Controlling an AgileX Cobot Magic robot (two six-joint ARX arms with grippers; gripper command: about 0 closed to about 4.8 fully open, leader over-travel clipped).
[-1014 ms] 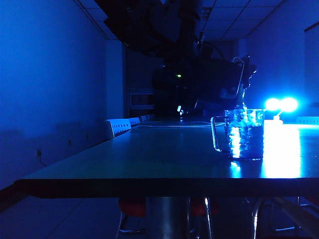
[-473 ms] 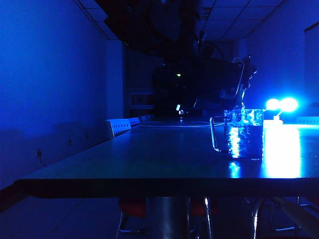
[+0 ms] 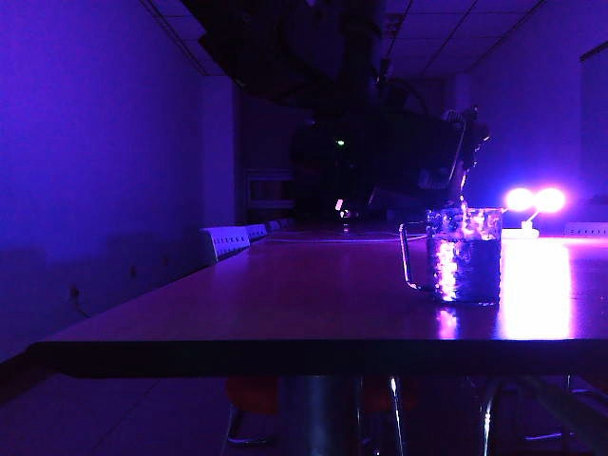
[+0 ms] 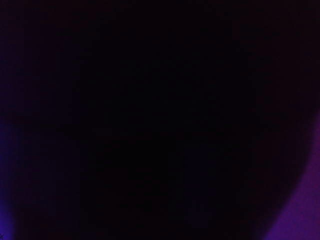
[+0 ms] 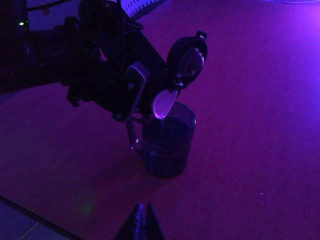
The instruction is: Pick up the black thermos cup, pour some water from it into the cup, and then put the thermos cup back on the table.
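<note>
One stream is now falling from the thermos (image 5: 150, 75), tilted over the cup (image 5: 167, 140) on the tabletop (image 3: 285, 294); room light has turned from blue to violet. The left claw (image 5: 131, 92) is pinching the thermos; the right claw (image 5: 140, 222), pressed together, is hanging back nearby.

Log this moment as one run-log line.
phase: pouring | left gripper: holds tall black thermos cup tilted over clear glass mug | right gripper: shut, idle | mug: upright on wooden table
</note>
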